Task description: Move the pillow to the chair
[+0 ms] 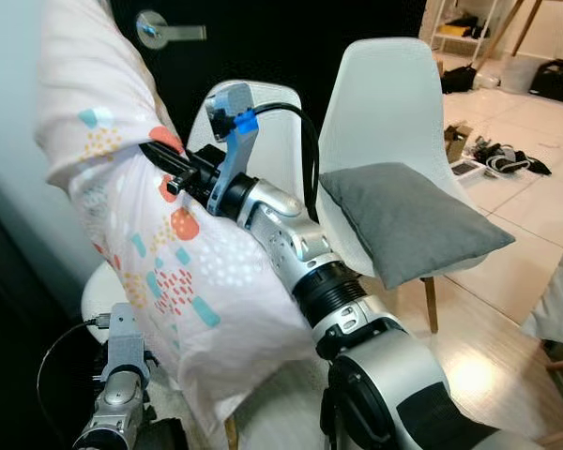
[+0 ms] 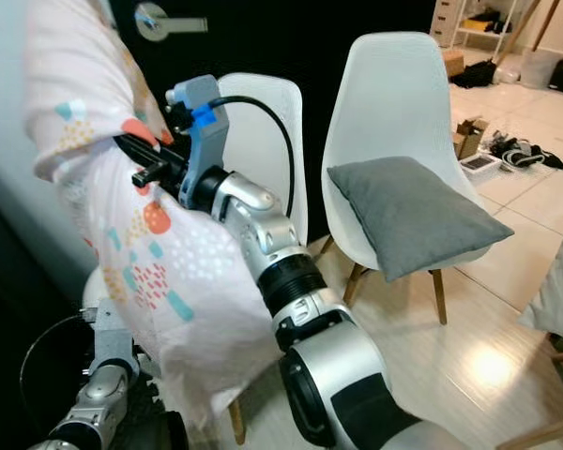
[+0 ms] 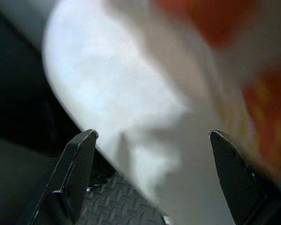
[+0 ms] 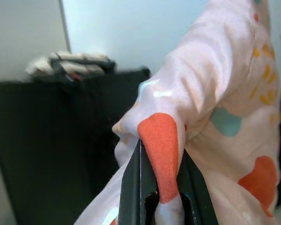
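Pillow (image 1: 159, 234) held up off the floor, white with orange, teal and yellow patches, hanging long and slack over the near white chair (image 2: 263, 141) and hiding most of its seat. Pinched at a fold of cover by the right gripper (image 4: 161, 199), fingers (image 4: 133, 187) pressed onto an orange patch of fabric. Gripper raised to chair-back height at the end of the silver right arm (image 1: 310, 262), a black cable looping over the wrist.

Below, near the pillow's lower end, left gripper (image 3: 150, 178) with fingers (image 3: 79, 164) spread wide, nothing between them but the blurred white chair shell ahead; touching or just short of it, cannot tell. Left arm (image 1: 122, 375) low, beside the chair's edge.

Further right, a second white chair (image 1: 394, 94) with a grey cushion (image 1: 403, 220) lying on its seat, one corner jutting past the front edge. Behind both chairs a dark door (image 1: 291, 37) with a silver handle (image 1: 164, 30). On the pale tiled floor (image 1: 535, 206) well beyond, scattered clutter (image 1: 502, 157) and a shelf unit.
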### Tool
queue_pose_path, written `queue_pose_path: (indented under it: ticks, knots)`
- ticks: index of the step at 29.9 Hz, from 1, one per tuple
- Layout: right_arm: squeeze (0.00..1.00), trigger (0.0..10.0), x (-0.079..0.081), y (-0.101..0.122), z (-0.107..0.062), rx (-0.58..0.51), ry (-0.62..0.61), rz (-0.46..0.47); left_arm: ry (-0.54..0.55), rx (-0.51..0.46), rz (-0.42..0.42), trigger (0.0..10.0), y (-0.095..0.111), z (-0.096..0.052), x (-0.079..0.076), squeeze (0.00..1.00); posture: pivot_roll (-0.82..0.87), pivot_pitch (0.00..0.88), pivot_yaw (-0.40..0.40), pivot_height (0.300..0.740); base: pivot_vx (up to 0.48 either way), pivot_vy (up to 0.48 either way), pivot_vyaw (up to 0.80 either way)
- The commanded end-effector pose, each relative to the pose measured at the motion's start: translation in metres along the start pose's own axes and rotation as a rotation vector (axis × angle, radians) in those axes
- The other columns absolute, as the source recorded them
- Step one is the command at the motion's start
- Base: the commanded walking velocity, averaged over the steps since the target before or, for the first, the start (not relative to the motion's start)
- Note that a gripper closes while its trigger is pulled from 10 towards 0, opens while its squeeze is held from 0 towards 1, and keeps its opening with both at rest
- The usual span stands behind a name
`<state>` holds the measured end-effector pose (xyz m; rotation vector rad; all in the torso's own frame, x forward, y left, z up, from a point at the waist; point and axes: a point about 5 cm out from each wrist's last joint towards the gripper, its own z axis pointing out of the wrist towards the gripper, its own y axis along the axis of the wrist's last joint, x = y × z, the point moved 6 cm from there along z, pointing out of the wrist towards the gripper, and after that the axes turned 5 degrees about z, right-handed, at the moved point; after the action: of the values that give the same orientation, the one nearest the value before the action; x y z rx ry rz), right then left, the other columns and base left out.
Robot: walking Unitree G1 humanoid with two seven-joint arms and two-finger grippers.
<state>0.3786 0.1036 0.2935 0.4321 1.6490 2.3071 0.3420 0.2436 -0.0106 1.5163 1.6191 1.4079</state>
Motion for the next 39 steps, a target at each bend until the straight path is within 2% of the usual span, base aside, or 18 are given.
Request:
queue_pose_path:
  ticks: [1,7,10,11,15,20,21,22,23,24,26,27,29,30,34,37,38,39]
  knots:
    - [0.00,10.0,0.034,-0.019,0.020,0.025,0.065,0.004,-0.002,-0.032,0.006,10.0,0.006,0.000,-0.003,0.00,-0.05,0.069,-0.036,0.491,0.000,0.000,0.00]
    - [0.00,10.0,0.030,-0.042,0.024,0.121,-0.035,-0.122,-0.011,-0.073,0.010,10.0,0.018,0.001,-0.008,0.00,-0.03,0.074,-0.045,0.482,0.000,0.000,0.00]
    - [0.00,10.0,0.021,-0.056,0.022,0.208,-0.130,-0.255,-0.011,-0.099,0.005,10.0,0.025,0.001,-0.010,0.00,-0.03,0.078,-0.050,0.482,0.000,0.000,0.00]
    - [0.99,10.0,0.019,-0.062,0.020,0.236,-0.148,-0.294,-0.011,-0.112,0.002,10.0,0.029,0.001,-0.011,0.00,-0.03,0.080,-0.050,0.482,0.000,0.000,0.00]
    - [1.00,10.0,0.017,-0.067,0.019,0.253,-0.162,-0.312,-0.011,-0.120,0.000,10.0,0.032,0.001,-0.012,0.00,-0.03,0.080,-0.050,0.482,0.000,0.000,0.00]
    - [1.00,10.0,-0.001,-0.068,0.011,0.279,-0.270,-0.460,-0.012,-0.128,-0.004,10.0,0.035,0.002,-0.014,0.00,-0.03,0.079,-0.047,0.482,0.000,0.000,0.00]
    - [1.00,10.0,-0.009,-0.068,0.006,0.293,-0.312,-0.554,-0.014,-0.126,-0.009,10.0,0.035,0.002,-0.015,0.00,-0.03,0.076,-0.043,0.482,0.000,0.000,0.00]
    - [1.00,10.0,-0.009,-0.068,0.006,0.293,-0.312,-0.554,-0.014,-0.126,-0.009,10.0,0.035,0.002,-0.015,0.00,-0.03,0.076,-0.043,0.482,0.000,0.000,0.00]
    - [1.00,10.0,-0.018,-0.066,0.001,0.304,-0.360,-0.667,-0.018,-0.125,-0.012,10.0,0.036,0.002,-0.016,0.00,-0.04,0.074,-0.041,0.482,0.000,0.000,0.00]
    - [1.00,10.0,-0.018,-0.066,0.001,0.304,-0.360,-0.667,-0.018,-0.125,-0.012,10.0,0.036,0.002,-0.016,0.00,-0.04,0.074,-0.041,0.482,0.000,0.000,0.00]
    - [1.00,10.0,-0.038,-0.051,-0.009,0.285,-0.482,-0.880,-0.023,-0.128,-0.012,10.0,0.037,0.002,-0.018,0.00,-0.03,0.074,-0.038,0.482,0.000,0.000,0.00]
    - [1.00,10.0,-0.038,-0.051,-0.009,0.285,-0.482,-0.880,-0.023,-0.128,-0.012,10.0,0.037,0.002,-0.018,0.00,-0.03,0.074,-0.038,0.482,0.000,0.000,0.00]
    - [1.00,10.0,-0.058,-0.017,-0.019,0.185,-0.624,-0.962,-0.025,-0.130,-0.012,10.0,0.039,0.002,-0.019,0.00,-0.04,0.071,-0.034,0.482,0.000,0.000,0.00]
    - [1.00,10.0,-0.064,-0.003,-0.023,0.141,-0.677,-0.978,-0.026,-0.131,-0.012,10.0,0.039,0.002,-0.019,0.00,-0.04,0.071,-0.034,0.482,0.000,0.000,0.00]
    - [1.00,10.0,-0.071,0.014,-0.027,0.088,-0.731,-0.983,-0.026,-0.131,-0.013,10.0,0.039,0.002,-0.020,0.00,-0.04,0.070,-0.028,0.482,0.000,0.000,0.00]
    - [1.00,10.0,-0.092,0.055,-0.045,-0.032,-0.853,-0.897,-0.032,-0.135,-0.005,10.0,0.042,0.002,-0.022,0.00,-0.05,0.067,-0.021,0.482,0.000,0.000,0.00]
    - [1.00,10.0,-0.092,0.055,-0.045,-0.032,-0.853,-0.897,-0.032,-0.135,-0.005,10.0,0.042,0.002,-0.022,0.00,-0.05,0.067,-0.021,0.482,0.000,0.000,0.00]
    - [0.90,10.0,-0.097,0.068,-0.051,-0.073,-0.878,-0.877,-0.034,-0.136,-0.011,10.0,0.044,0.003,-0.023,0.00,-0.05,0.067,-0.017,0.482,0.000,0.000,0.00]
